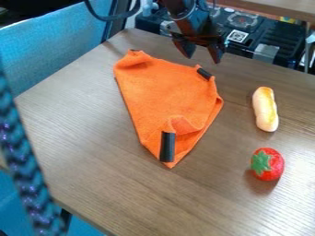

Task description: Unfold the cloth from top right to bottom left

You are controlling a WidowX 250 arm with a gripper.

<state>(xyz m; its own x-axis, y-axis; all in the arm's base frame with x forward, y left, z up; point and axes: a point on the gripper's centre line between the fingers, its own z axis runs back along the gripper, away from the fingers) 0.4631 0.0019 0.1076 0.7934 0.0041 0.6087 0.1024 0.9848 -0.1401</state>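
Hanging spread, gripper (202, 59) (near cloth (161, 92))

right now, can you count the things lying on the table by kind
Orange cloth: 1
Black clips on the cloth: 2
Toy bread roll: 1
Toy strawberry: 1
Total: 5

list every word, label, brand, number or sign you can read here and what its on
No words or numbers can be read.
Square black-and-white code on the black equipment behind the table: a printed pattern, too small to decode.
Orange cloth, toy bread and toy strawberry: no lettering to be made out.
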